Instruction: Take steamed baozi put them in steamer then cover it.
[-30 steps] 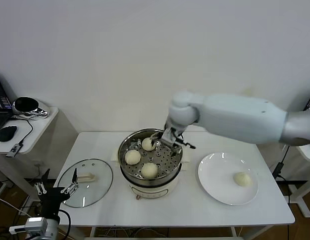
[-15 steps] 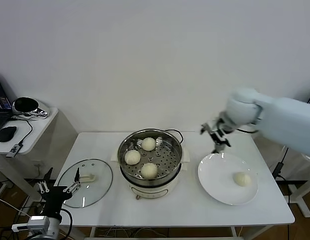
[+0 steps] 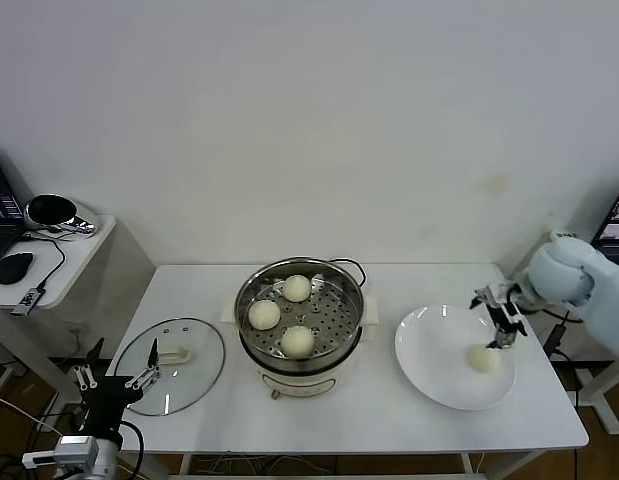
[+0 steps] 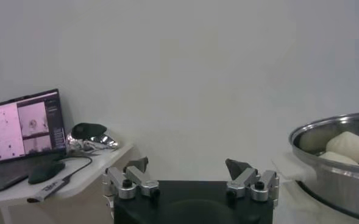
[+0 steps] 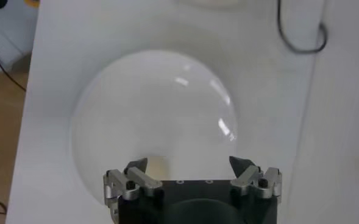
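The steamer (image 3: 334, 318) stands mid-table with three baozi on its perforated tray, at the back (image 3: 297, 288), the left (image 3: 264, 314) and the front (image 3: 297, 341). One more baozi (image 3: 482, 358) lies on the white plate (image 3: 434, 350). My right gripper (image 3: 497, 316) hovers open and empty well above that baozi. In the right wrist view the right gripper (image 5: 189, 163) is over the plate (image 5: 155, 115), with the baozi (image 5: 157, 164) showing beside one finger. The glass cover (image 3: 194, 380) lies flat left of the steamer. My left gripper (image 3: 114, 376) waits open, raised at the table's left front corner; the left wrist view shows it (image 4: 188, 165) empty, level with the steamer (image 4: 337, 182).
A black cord (image 3: 351, 266) loops behind the steamer. A side table (image 3: 59, 255) at the far left carries a laptop (image 4: 21, 131), a mouse and a headset. The plate sits close to the table's right edge.
My right gripper has swung from the steamer's back rim to the right and down over the plate. The baozi at the steamer's back stays where it was. The left arm has barely moved.
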Robot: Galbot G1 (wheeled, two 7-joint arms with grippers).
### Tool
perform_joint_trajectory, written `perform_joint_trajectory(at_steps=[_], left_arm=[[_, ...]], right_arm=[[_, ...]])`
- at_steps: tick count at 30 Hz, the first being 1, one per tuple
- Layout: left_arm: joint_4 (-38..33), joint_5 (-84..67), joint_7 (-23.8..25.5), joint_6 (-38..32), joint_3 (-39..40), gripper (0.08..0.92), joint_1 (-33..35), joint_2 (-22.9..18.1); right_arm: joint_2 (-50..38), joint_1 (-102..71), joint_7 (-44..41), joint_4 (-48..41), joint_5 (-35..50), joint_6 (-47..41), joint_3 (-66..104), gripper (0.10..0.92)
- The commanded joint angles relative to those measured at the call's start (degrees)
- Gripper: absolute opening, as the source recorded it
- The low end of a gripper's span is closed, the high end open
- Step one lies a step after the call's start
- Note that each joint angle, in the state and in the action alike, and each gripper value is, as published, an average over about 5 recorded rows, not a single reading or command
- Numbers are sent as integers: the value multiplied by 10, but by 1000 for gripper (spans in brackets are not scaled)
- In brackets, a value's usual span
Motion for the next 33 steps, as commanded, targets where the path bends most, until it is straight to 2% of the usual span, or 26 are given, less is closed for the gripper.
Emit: perform_joint_trajectory(at_steps=[1, 15, 26, 29, 33], left_arm=[[-6, 2, 0, -1, -4, 823, 9, -6], [-12, 6, 0, 0, -6, 823, 12, -7], [-7, 5, 1, 1, -9, 823, 9, -3], [-4, 5, 1, 0, -8, 823, 8, -4], [-2, 5, 0, 0, -8, 823, 7, -4]], right_arm=[[32, -159, -10, -103, -86, 72, 142, 823], [115, -141, 12, -173, -115, 73, 135, 823], [140, -138, 16, -190, -126, 65, 136, 821], [139, -133, 15, -190, -127, 62, 135, 803], [136, -123, 13, -190, -126, 60, 128, 736]])
